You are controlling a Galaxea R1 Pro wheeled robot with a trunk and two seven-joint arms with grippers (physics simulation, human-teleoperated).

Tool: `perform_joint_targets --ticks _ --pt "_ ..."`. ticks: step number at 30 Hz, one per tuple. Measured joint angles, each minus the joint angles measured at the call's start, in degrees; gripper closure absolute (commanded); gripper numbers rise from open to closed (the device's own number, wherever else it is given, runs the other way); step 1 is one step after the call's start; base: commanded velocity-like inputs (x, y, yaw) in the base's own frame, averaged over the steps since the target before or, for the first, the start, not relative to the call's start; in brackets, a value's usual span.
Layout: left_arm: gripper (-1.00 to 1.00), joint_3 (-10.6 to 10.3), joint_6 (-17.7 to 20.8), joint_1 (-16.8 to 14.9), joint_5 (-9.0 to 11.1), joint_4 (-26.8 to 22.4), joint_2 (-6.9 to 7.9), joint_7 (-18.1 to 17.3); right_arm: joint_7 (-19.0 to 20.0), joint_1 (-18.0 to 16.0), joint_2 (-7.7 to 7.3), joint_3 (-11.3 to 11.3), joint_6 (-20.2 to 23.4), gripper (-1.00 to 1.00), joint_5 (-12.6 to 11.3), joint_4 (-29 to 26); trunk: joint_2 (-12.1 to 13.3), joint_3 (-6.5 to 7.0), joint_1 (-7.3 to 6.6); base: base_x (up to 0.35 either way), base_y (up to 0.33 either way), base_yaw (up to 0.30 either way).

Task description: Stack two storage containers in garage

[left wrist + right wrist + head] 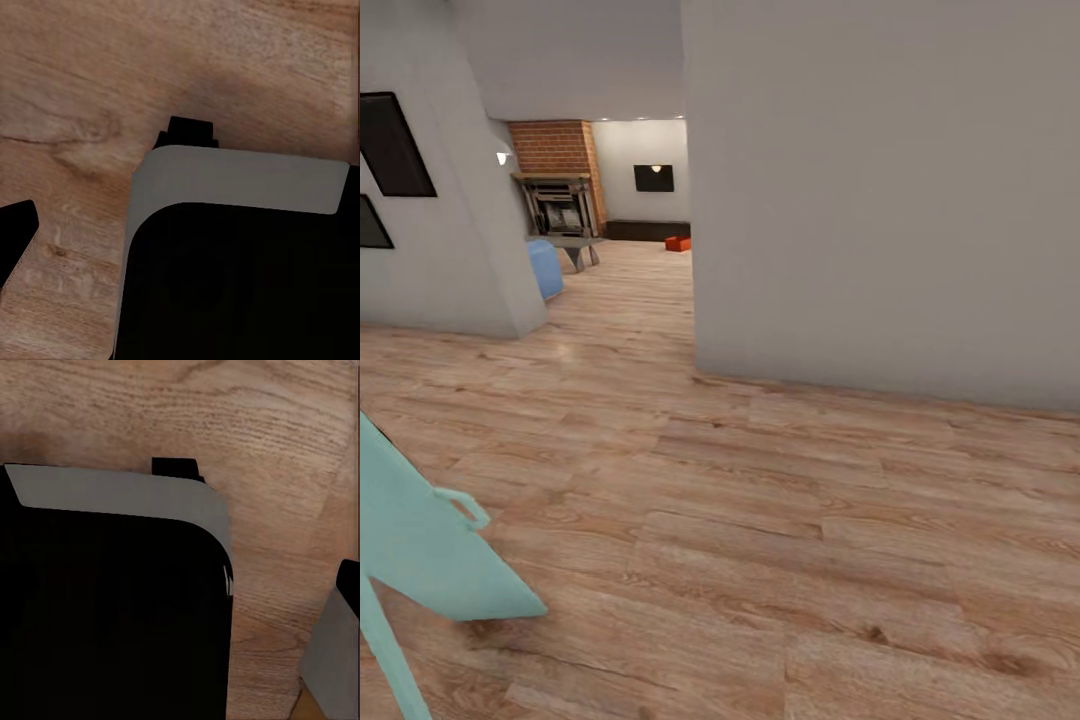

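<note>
Light wood-plank floor [270, 427] seen from above, big black robot part with a grey rim [112, 585] in front, small grey piece [334, 660] at one edge

A wall corner [695, 300] is cutting off most of the living room [622, 240]; one storage container [678, 243] is showing far off (too small for detail), and a teal object [420, 550] is running past the edge.

A pale teal folding frame [420, 540] is leaning at the near left, two dark framed pictures [390, 145] are hanging on the grey wall [880, 190], and ceiling lamps are glowing.
</note>
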Motion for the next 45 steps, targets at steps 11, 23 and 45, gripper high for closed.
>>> perform_joint_targets --ticks 11,23,45 --pt "-1.00 0.00 -0.01 0.00 0.00 0.00 0.00 0.00 0.00 0.00 -0.05 0.00 0.00 -1.00 0.00 0.00 0.00 0.00 0.00 0.322 0.000 0.001" --pt "-1.00 0.00 0.00 0.00 0.00 0.00 0.00 0.00 -0.02 0.00 -0.23 0.00 -0.03 -1.00 0.05 -0.01 0.00 0.00 0.00 0.322 0.000 0.000" --pt "-1.00 0.00 0.01 0.00 0.00 0.00 0.00 0.00 -0.01 0.00 -0.20 0.09 -0.01 -1.00 0.09 0.00 0.00 0.00 0.00 0.322 0.000 0.000"
